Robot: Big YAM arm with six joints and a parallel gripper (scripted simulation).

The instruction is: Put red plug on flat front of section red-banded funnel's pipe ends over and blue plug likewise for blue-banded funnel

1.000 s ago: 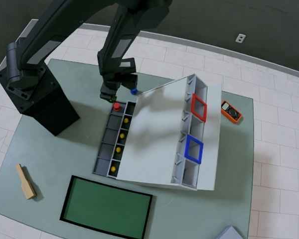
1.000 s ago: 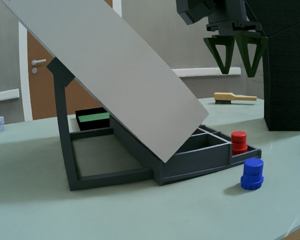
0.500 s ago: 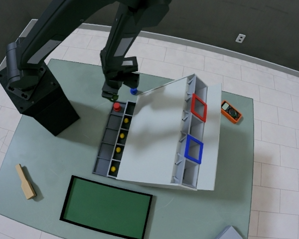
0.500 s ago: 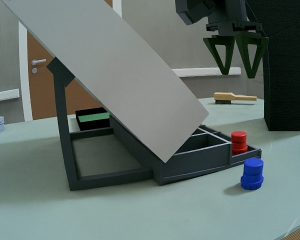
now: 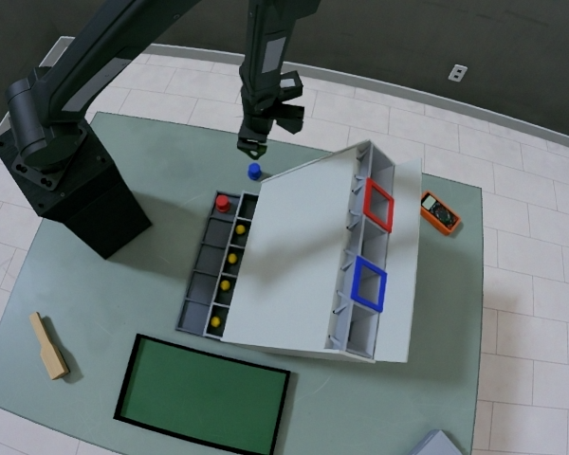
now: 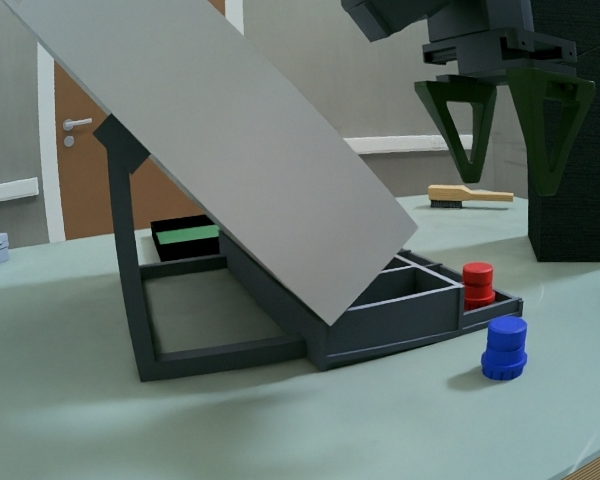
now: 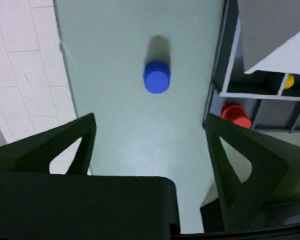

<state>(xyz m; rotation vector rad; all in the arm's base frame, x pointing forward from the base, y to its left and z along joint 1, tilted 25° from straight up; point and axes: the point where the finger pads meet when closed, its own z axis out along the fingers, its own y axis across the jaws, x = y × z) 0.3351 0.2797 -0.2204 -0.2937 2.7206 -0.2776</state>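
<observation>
My gripper (image 5: 251, 149) (image 6: 509, 183) (image 7: 150, 120) is open and empty, and hangs high above the table. The blue plug (image 5: 253, 171) (image 6: 504, 348) (image 7: 157, 77) stands upright on the table just below and ahead of it, beside the end of the sectioned tray (image 5: 196, 318). The red plug (image 5: 222, 202) (image 6: 477, 285) (image 7: 236, 115) stands on the flat front part of that end section. The pocket behind it shows no marble. Several yellow marbles (image 5: 240, 228) (image 7: 288, 81) lie in the other pockets. The red-banded funnel (image 5: 377, 204) and the blue-banded funnel (image 5: 368, 283) sit at the top of the grey cover (image 5: 294, 259) (image 6: 228, 144).
The black robot base (image 5: 64, 186) stands left of the tray. A green marble tray (image 5: 201, 391) (image 6: 186, 235) lies at the front. A wooden brush (image 5: 48, 346) (image 6: 468, 196) lies at the front left. An orange multimeter (image 5: 439, 211) lies beyond the cover.
</observation>
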